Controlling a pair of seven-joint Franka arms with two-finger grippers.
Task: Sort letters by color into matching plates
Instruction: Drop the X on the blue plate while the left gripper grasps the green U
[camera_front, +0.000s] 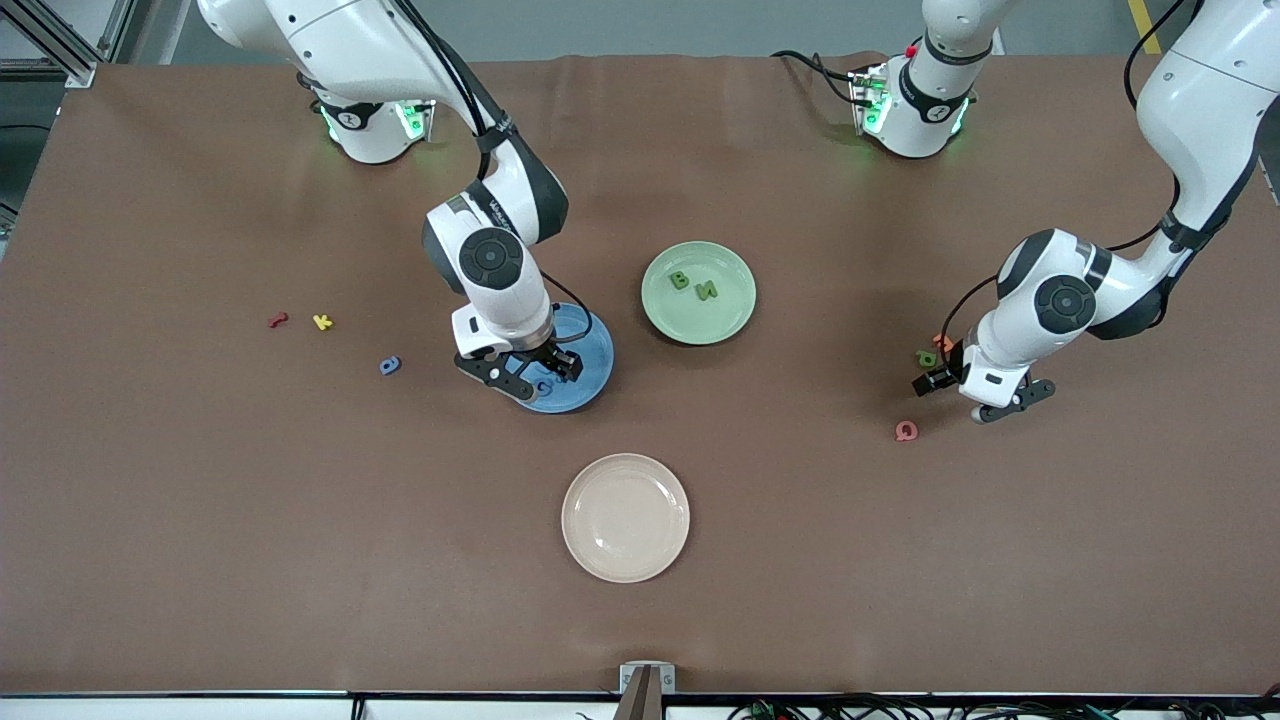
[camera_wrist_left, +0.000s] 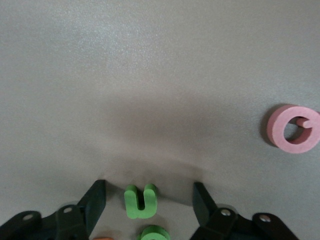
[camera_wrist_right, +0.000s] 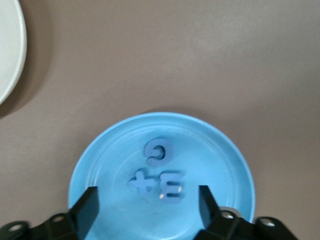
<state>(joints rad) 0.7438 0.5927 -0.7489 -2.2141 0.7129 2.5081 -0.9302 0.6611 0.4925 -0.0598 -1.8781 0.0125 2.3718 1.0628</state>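
The right gripper (camera_front: 530, 372) hangs over the blue plate (camera_front: 590, 385), left of the frame's centre, with its jaws apart and empty. Three blue letters (camera_wrist_right: 159, 151) lie in the plate below it, so I judge a drop is finished. At the right of the frame, the left gripper (camera_front: 985, 395) is low, jaws spread around a green U (camera_wrist_left: 140, 200), not touching it, probably to pick it up. The green plate (camera_front: 735, 315) holds two green letters (camera_front: 680, 279). One blue letter (camera_front: 390, 365) waits on the table (camera_front: 200, 500).

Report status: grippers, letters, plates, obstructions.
Right gripper open over blue plate, three blue letters inside. Left gripper open around green letter. Pink letter nearby, clear.
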